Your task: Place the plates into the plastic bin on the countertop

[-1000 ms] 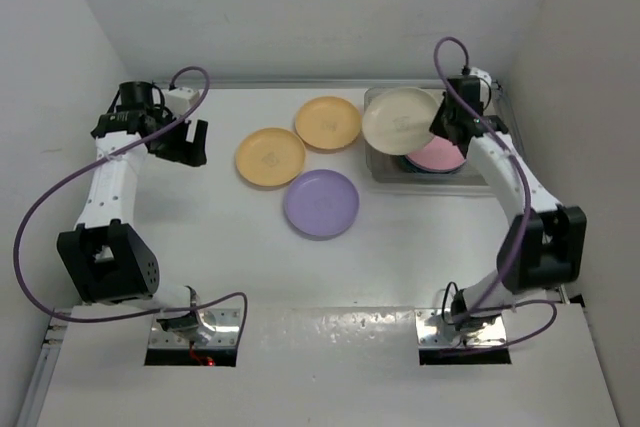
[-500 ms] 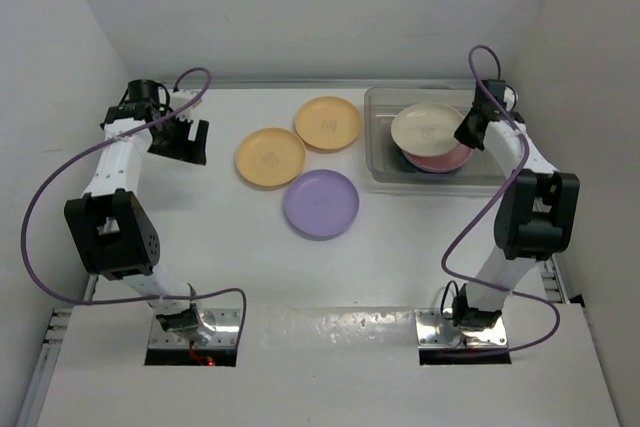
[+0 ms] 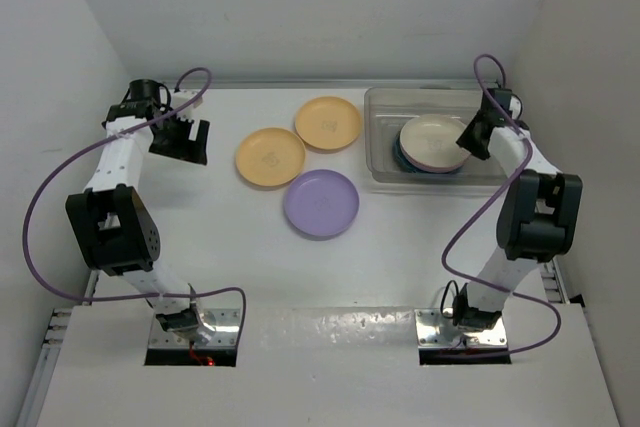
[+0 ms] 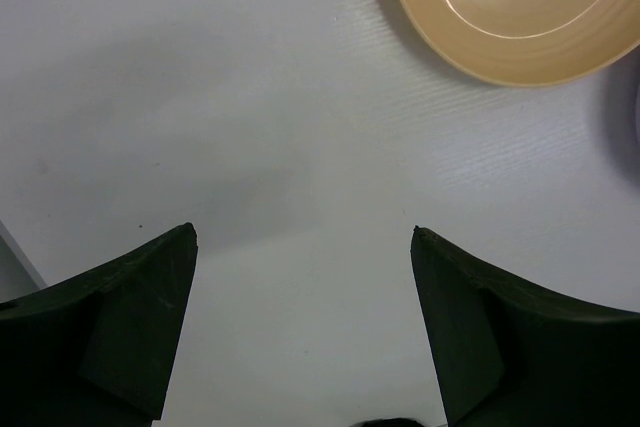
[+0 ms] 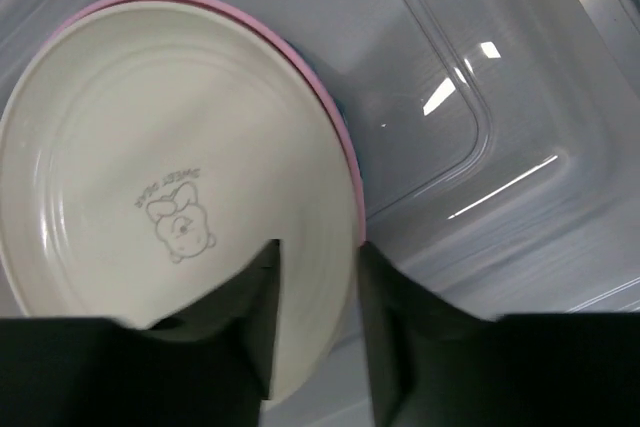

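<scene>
1. The cream plate (image 5: 170, 197) is seen stacked on a pink plate (image 5: 330, 117) inside the plastic bin (image 3: 384, 147).
2. Its rim is straddled by the right gripper (image 5: 318, 257), jaws narrowly parted, apparently not pinching.
3. Left of the bin, two yellow-orange plates (image 3: 270, 157) and a lilac plate (image 3: 321, 203) are yet to be binned.
4. Well left of the bin, the left gripper (image 4: 305, 232) is held wide and empty.

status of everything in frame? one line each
clear rectangular plastic bin: upright, holds a plate stack.
cream round plastic plate: in bin, top of stack.
pink round plastic plate: in bin, under the cream one.
two yellow-orange round plates: on white countertop, outside bin.
lilac round plate: on countertop, outside bin.
left gripper: fingers open, empty.
right gripper: fingers parted astride cream plate's rim.
</scene>
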